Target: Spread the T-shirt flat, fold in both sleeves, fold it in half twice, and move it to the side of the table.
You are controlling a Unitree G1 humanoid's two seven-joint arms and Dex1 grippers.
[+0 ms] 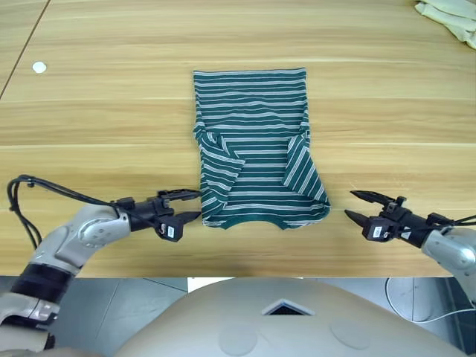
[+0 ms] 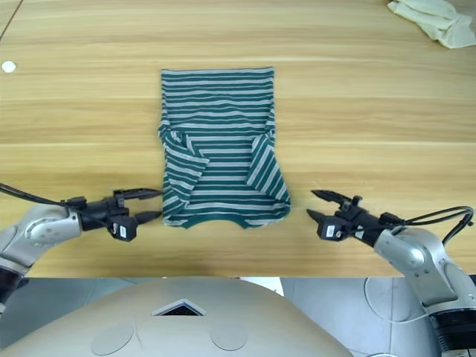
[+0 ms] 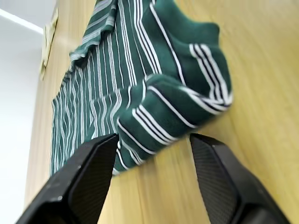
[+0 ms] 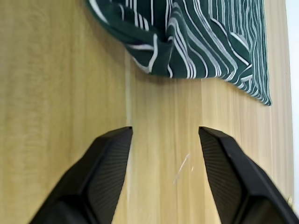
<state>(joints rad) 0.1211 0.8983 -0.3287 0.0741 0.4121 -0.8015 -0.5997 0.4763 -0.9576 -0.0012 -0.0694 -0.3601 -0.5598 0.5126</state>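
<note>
- The wooden table (image 1: 111,111) ran under both claws.
- The striped T-shirt (image 1: 256,141), sleeves folded in, lay between them.
- The left claw (image 1: 198,204) was spread apart, just beside the shirt's near corner.
- The right claw (image 1: 349,203) was also spread, near the opposite corner.
- A cream cloth (image 1: 450,18) lay far beyond the right claw.

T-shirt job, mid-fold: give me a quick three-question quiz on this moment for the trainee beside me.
1. True or false: both sleeves of the T-shirt are already folded in over its body.
2. The left gripper is: A) shut on the collar; B) open beside the shirt's near left corner; C) raised over the far hem.
3. Short answer: what lies at the far right of the table?
Key: 1 true; 2 B; 3 a pale crumpled cloth.
</note>
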